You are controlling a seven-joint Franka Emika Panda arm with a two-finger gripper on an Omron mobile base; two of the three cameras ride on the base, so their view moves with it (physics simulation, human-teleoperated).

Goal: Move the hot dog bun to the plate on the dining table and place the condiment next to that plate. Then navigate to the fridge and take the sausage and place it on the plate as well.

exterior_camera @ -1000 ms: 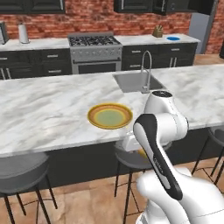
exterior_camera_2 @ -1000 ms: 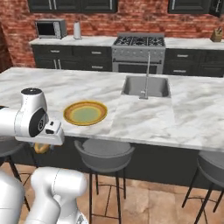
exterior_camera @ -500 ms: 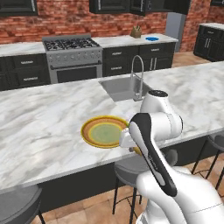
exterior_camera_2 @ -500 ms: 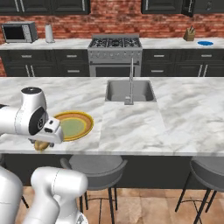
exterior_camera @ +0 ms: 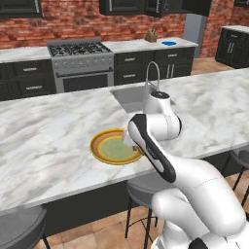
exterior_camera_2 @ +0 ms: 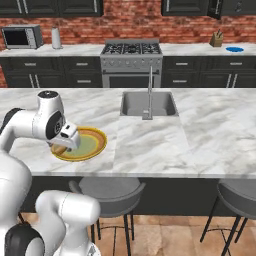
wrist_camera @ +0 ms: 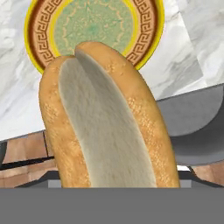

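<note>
Hand view: your gripper has its jaws closed on the hot dog bun, long axis running away from the hand toward the plate. Bun hangs over the plate's near rim; its centre lies just ahead, so carry it forward.

- Even, bright, diffuse rendered light in all three views; no single lamp or beam can be made out.
- The long white-grey veined marble island top reads pale and slightly washed, without hard glare.
- Only a faint soft shadow edges the round orange-rimmed, green-centred plate.
- In the hand view, the golden-tan split bread roll looms close, its crust texture coarse and a little soft.
- Base views are low-detail; far red brick wall looks smeared.
</note>
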